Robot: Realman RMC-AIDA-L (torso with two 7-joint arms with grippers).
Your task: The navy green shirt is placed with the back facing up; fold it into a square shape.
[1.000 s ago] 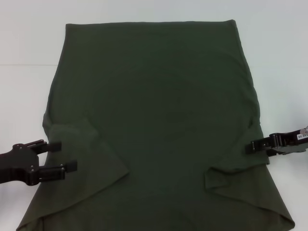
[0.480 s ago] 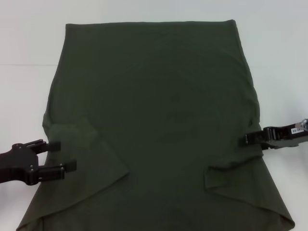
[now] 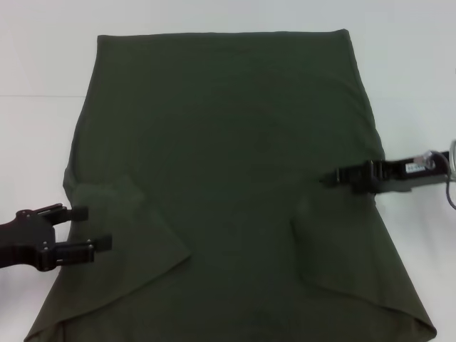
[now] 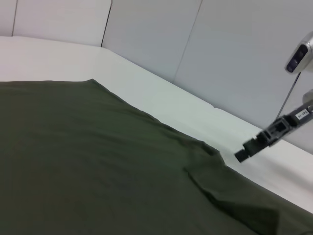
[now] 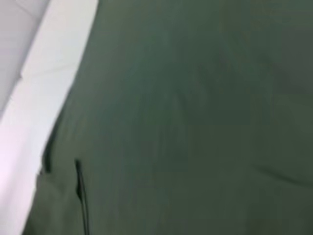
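The navy green shirt (image 3: 228, 178) lies spread flat, plain back up, on the white table (image 3: 43, 64), filling nearly all the space between the two pincers, with both sleeves already turned in over the body. The left gripper (image 3: 91, 228) sits at the shirt's left edge over the folded sleeve, its two fingers apart and holding nothing. The right gripper (image 3: 335, 176) reaches in from the right edge over the cloth; its fingers are apart and hold no fabric. The cloth reads as soft, light and limp: it will likely sag and crease from any hold, so I would judge a pinch on a doubled edge or hem just beside each pincer the safest hold. A small white label on the right arm cannot be read, and no lettering shows on the shirt.
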